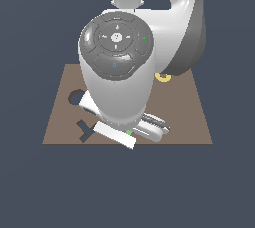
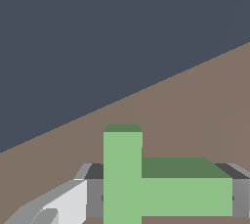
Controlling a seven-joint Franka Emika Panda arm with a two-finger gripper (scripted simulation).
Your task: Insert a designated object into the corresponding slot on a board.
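- The green T-shaped block [image 2: 146,189] sits clamped between the gripper's [image 2: 166,196] grey fingers [image 2: 93,196], held above the brown board [image 2: 195,110].
- Judgement: the T-shaped slot [image 1: 85,130] lies at the board's near corner on the exterior view's left; the block's stem and bar should be turned to match the cutout before lowering straight down.
- The wrist view alone shows the grip; the slot is out of its frame.
- The exterior view alone shows the slot, the round hole [image 1: 75,96] and the yellow ring [image 1: 163,76]; the arm hides nearly all of the block.
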